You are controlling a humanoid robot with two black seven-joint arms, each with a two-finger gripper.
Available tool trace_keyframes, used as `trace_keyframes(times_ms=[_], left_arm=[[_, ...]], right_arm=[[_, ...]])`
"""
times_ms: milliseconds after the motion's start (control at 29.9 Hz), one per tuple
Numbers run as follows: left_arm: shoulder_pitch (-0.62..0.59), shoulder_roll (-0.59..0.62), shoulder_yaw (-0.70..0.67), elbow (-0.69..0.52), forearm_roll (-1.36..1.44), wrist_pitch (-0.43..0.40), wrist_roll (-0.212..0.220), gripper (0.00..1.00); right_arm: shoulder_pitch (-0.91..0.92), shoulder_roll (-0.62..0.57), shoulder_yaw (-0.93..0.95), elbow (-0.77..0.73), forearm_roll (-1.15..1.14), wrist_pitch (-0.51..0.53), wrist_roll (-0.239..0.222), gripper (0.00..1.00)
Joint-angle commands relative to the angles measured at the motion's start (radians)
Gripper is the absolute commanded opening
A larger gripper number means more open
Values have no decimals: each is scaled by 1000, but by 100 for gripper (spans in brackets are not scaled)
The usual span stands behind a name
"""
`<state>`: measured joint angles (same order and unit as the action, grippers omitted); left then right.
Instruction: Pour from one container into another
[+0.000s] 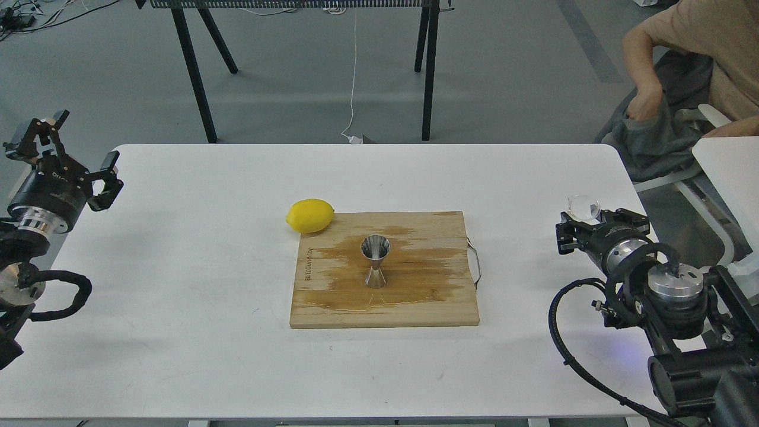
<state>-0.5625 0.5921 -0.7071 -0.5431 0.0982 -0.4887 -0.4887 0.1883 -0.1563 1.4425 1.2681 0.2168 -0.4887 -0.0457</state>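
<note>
The steel hourglass jigger (376, 261) stands upright in the middle of the wet wooden cutting board (427, 302). Far to its right, over the table's right edge, my right gripper (596, 220) is shut on the small clear glass cup (584, 207), which shows just above its fingers. I cannot tell whether anything is inside the cup. At the table's left edge my left gripper (71, 153) is open and holds nothing.
A yellow lemon (310, 215) lies against the board's far left corner. The board has a metal handle (474, 263) on its right side. A seated person (699, 53) and a chair are at the far right, and black stand legs (195, 71) rise behind the table.
</note>
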Motion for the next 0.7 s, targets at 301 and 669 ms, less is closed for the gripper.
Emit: trace_keyframes(times_ms=[301,669], left_arm=[[4,-5,0,0,0,0,0,99],[4,-5,0,0,0,0,0,99]], right_arm=[[3,29,-8,-133,27,0,-20,42],[5,37,-11,-144,27,0,-22,54]])
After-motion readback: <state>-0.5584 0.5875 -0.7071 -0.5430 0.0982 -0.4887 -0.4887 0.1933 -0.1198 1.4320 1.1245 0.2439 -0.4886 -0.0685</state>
